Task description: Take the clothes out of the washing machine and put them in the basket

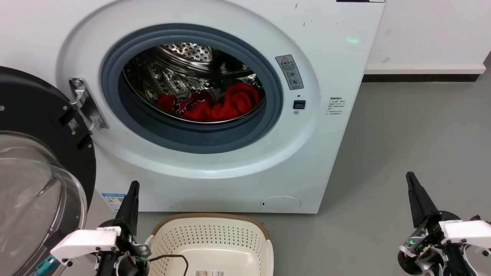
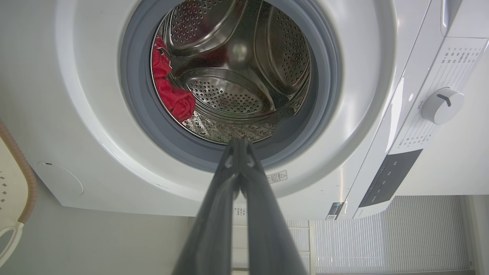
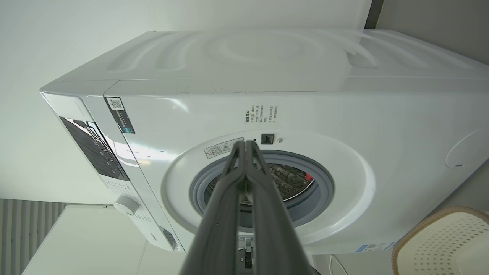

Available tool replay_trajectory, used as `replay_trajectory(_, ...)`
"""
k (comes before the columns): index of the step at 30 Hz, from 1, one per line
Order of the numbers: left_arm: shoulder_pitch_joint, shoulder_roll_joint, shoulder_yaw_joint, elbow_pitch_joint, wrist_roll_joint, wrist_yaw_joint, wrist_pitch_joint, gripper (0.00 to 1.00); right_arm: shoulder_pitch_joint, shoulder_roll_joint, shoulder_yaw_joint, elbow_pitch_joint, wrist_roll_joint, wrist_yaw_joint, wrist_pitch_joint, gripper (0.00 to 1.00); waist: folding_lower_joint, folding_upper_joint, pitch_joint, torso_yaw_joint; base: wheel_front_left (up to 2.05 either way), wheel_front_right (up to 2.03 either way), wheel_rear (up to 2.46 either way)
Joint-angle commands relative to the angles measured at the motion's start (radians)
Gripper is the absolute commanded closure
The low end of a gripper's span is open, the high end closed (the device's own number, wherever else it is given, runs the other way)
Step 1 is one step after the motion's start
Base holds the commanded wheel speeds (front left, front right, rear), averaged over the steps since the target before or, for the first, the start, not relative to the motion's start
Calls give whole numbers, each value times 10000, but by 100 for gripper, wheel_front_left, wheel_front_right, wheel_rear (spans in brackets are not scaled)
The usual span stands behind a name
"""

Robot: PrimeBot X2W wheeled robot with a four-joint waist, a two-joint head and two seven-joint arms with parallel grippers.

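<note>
The white washing machine stands with its porthole uncovered; its black-framed glass door hangs swung out at the left. The red clothes lie bunched at the bottom of the steel drum, one with black-and-white print; a red fold of the clothes lies at the drum's left side in the left wrist view. The cream basket with a brown rim sits on the floor before the machine. My left gripper is shut and empty, beside the basket's left edge. My right gripper is shut and empty, over the floor at the right.
Grey floor stretches right of the machine to a white wall with a dark skirting. A thin black cable loops over the basket's left side. The control panel and dial lie along the machine's top.
</note>
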Motion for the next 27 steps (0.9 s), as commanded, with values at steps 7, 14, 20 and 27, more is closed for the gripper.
replay_trajectory(7, -64, -19, 19, -2, 0, -29, 18, 100, -125, 40, 2, 14, -45, 0, 6, 100, 0, 0, 0, 0, 0, 0, 0)
replay_trajectory(14, -64, -19, 19, -2, 0, -29, 18, 100, -125, 40, 3, 14, -45, 0, 6, 100, 0, 0, 0, 0, 0, 0, 0)
replay_trajectory(20, 175, -21, -63, 144, 20, 2, -95, 0, 166, 4, 43, 181, -20, 0, -76, 0, 0, 0, 2, 0, 0, 0, 0)
replay_trajectory(27, 265, -19, 45, -93, 797, 25, -453, 0, 266, 6, 30, 19, -736, 0, -437, 0, 0, 0, 9, -4, 0, 0, 0)
